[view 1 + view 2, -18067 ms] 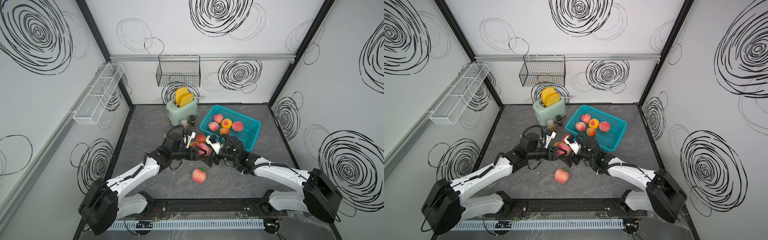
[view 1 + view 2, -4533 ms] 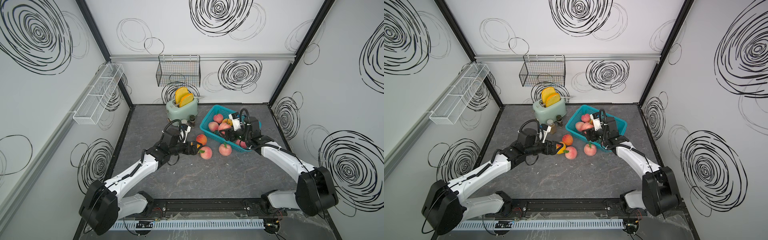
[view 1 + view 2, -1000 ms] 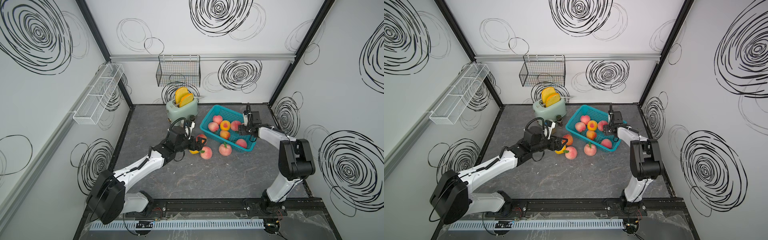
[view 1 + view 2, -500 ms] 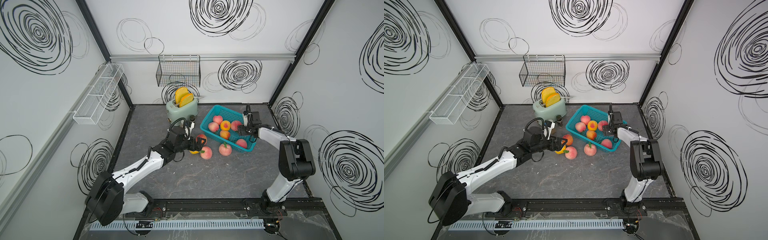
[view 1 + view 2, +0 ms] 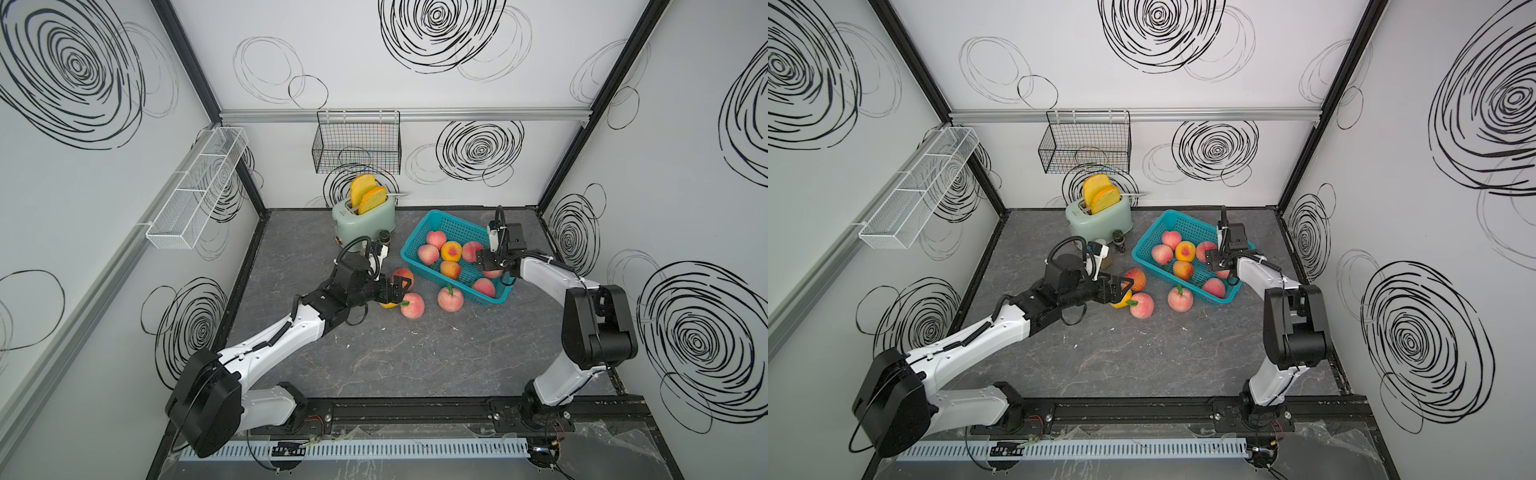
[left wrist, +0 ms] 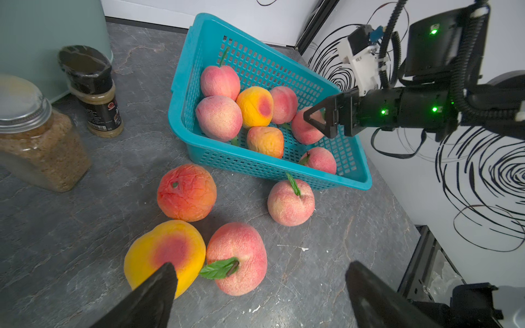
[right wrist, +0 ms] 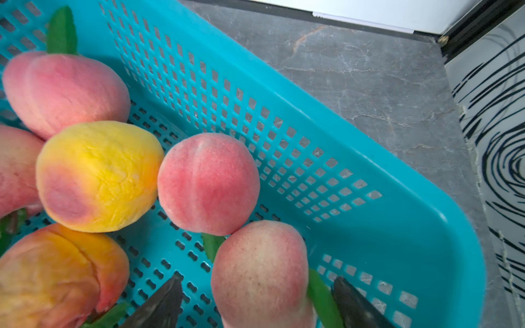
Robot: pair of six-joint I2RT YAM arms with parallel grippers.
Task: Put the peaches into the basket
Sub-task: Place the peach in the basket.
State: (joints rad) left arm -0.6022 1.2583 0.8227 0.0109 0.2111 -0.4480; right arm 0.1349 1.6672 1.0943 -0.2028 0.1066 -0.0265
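Note:
The teal basket (image 5: 457,226) (image 5: 1187,224) stands at the back right and holds several peaches. My right gripper (image 5: 484,264) (image 7: 258,278) reaches into it, open, with a pink peach (image 7: 260,269) lying loose between its jaws on the basket floor. On the table in front of the basket lie a red-orange peach (image 6: 186,192), a yellow one (image 6: 166,251), a pink one with a leaf (image 6: 237,258) and another pink one (image 6: 290,203). My left gripper (image 5: 401,291) (image 6: 259,268) hovers wide open by the yellow and leafed peaches, holding nothing.
A mint toaster (image 5: 365,216) with toast slices stands behind the left gripper. A spice shaker (image 6: 93,91) and a glass jar (image 6: 37,142) stand beside it. A black wire basket (image 5: 357,147) and a white mesh rack (image 5: 199,191) hang on the walls.
My right gripper's jaws have spread apart from the pink peach, which now rests in the basket. The left arm has hardly moved.

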